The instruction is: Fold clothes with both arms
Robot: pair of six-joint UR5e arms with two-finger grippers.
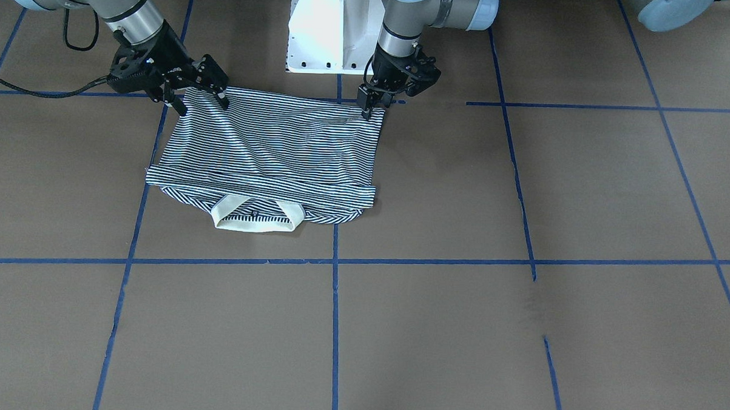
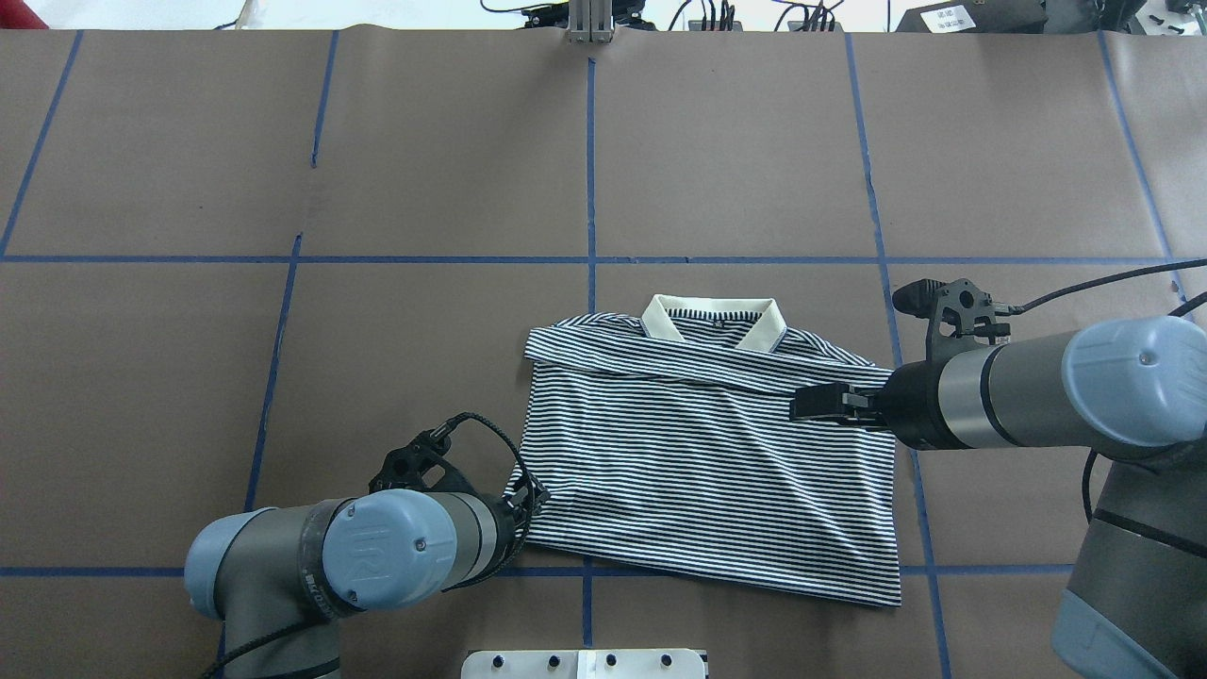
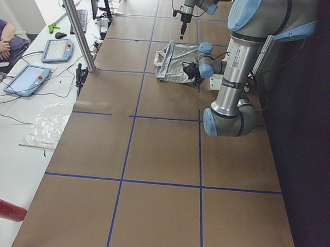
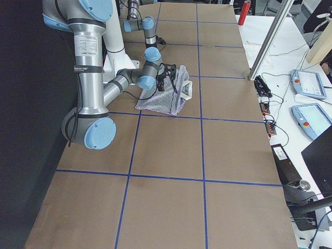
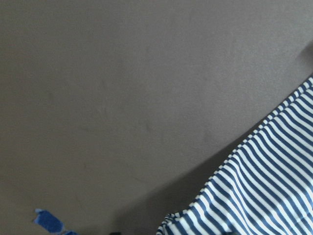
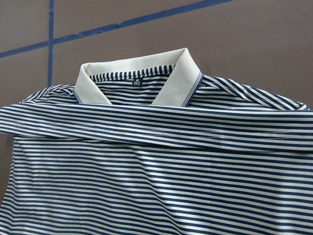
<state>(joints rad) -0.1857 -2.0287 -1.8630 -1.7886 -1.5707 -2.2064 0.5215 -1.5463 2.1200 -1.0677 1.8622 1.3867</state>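
The striped polo shirt [image 1: 270, 147] [image 2: 707, 462] lies flat on the brown table, with its cream collar [image 2: 714, 321] [image 6: 137, 83] on the side away from the robot and a folded band of cloth across it just below the collar. My left gripper [image 1: 366, 113] points down at the hem's corner near the base, fingers still apart and closing on the cloth. The left wrist view shows only the shirt's edge [image 5: 264, 186]. My right gripper [image 1: 201, 105] [image 2: 801, 404] hovers over the other hem corner, fingers spread, holding nothing.
The white pedestal base [image 1: 331, 34] stands just behind the hem. Blue tape lines [image 2: 590, 189] grid the table. A side bench with tablets [image 3: 27, 79] and a red can [image 3: 5, 208] runs along the far edge, and a person's arm [image 3: 1, 40] shows there.
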